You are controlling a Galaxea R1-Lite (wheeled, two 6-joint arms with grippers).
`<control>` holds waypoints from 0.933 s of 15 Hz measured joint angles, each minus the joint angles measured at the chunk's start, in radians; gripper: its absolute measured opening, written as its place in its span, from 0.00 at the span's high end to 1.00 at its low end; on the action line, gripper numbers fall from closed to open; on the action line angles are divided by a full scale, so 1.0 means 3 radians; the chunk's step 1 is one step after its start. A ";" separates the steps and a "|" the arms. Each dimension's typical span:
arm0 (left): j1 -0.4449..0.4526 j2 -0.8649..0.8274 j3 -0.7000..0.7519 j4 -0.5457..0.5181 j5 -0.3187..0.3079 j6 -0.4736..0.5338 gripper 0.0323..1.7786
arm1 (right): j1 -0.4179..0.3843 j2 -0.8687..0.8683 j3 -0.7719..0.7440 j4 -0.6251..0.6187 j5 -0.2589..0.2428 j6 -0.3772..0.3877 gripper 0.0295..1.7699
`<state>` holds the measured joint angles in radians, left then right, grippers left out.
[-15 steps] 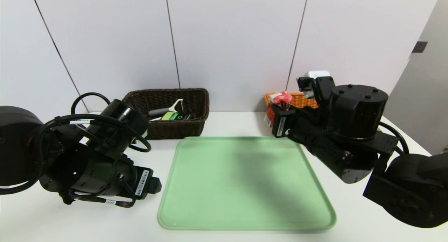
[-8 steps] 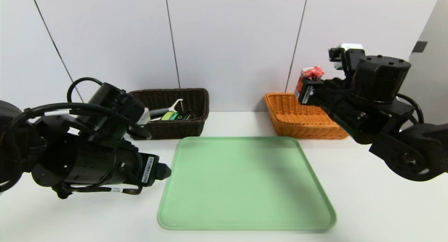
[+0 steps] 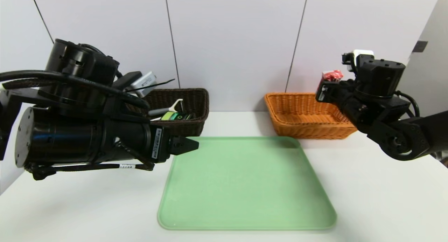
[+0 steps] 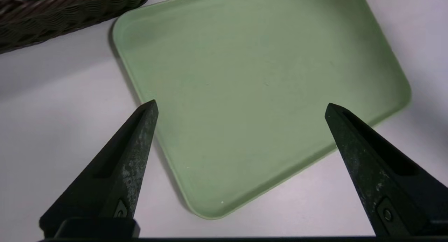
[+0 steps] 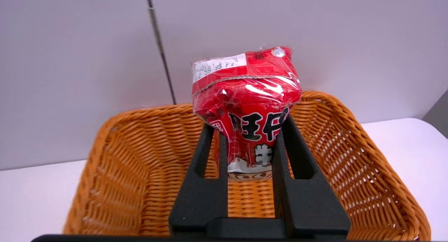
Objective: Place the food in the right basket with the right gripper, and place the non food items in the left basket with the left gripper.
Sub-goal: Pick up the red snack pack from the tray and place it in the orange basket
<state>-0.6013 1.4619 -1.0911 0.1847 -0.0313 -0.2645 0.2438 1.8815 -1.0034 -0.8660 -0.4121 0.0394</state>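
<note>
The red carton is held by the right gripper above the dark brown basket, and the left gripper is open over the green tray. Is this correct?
Not quite. The right gripper holds the red carton above the orange basket, not the dark brown basket; the right wrist view shows this. The rest is right: the left gripper is open over the green tray.

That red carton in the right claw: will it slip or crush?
The red carton wears glossy crinkled film, so probably slippery. Its waist looks pinched by the right claw, so likely soft. Top-heavy above the grip, it may tip into the orange basket.
</note>
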 joint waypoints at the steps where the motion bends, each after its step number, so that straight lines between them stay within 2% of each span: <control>1: -0.0003 -0.0018 0.0002 -0.0002 -0.0011 0.0016 0.05 | -0.0037 0.0043 -0.0021 0.0001 0.0000 0.0000 0.81; 7: -0.0021 -0.0037 0.0028 -0.0001 -0.0013 0.0074 0.05 | -0.0248 0.0393 -0.0409 0.0070 0.0005 -0.0003 0.81; 14: -0.0016 0.0005 0.0026 -0.0005 -0.0008 0.0090 0.05 | -0.0306 0.0692 -0.0657 0.0281 0.0011 -0.0001 0.81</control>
<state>-0.6060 1.4634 -1.0832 0.1832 -0.0336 -0.2374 0.1519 2.0891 -1.2006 -0.7817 -0.4089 0.0389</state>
